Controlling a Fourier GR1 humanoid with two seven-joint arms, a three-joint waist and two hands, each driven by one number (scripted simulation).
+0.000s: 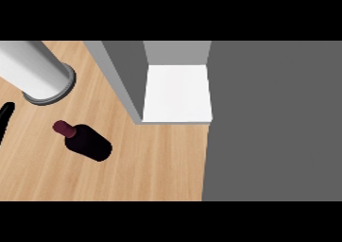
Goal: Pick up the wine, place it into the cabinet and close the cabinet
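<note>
The left hand (2, 124) shows at the left edge, fingers straight, holding nothing. The wine (88, 142) sits apart from it on the counter (160, 163).

The cabinet (177, 53) opens toward the counter (160, 165). Its white shelf (177, 94) is bare and open to entry from the front. A grey wall (121, 80) bounds the opening on the left. A large grey panel (278, 118), probably the open door, blocks the whole right side. A cylinder (34, 71) occupies the upper left. The bottle (87, 141) sits apart from wall and cylinder, with bare wood all round it, including toward the left hand (2, 124) at the left edge.
</note>
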